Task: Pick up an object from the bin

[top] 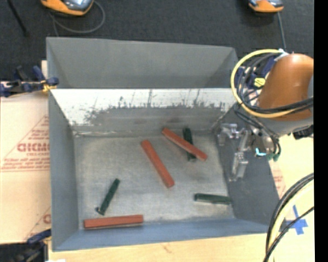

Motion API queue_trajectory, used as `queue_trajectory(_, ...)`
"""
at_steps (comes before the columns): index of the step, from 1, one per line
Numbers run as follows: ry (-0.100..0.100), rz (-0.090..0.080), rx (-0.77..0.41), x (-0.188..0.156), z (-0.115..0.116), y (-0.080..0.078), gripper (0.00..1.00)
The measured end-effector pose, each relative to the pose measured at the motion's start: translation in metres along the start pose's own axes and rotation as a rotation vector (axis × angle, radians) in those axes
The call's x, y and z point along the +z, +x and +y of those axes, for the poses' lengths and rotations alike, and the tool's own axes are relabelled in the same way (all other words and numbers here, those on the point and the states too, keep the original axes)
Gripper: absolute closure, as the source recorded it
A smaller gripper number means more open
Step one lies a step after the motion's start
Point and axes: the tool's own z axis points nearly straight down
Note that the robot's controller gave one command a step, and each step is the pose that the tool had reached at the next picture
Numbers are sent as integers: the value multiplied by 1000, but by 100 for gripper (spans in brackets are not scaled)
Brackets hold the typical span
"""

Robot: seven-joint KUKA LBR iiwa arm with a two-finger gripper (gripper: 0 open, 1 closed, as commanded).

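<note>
My gripper (238,165) hangs over the right side of the bin, close to the right wall, with nothing visibly in it. Below it, near the bin's front right, a dark green stick (212,198) lies flat. To the gripper's left an orange bar (184,143) lies slanted across another dark green stick (189,144). A second orange bar (157,163) lies diagonally in the middle of the bin floor.
A third dark green stick (108,195) lies tilted at the front left, with an orange bar (113,221) flat along the front wall beneath it. The arm with its orange cover and cables reaches in over the right rim.
</note>
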Motion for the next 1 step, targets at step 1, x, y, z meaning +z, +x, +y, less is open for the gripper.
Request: queue_trajectory(1,3,-18,-57,105,10,85,0)
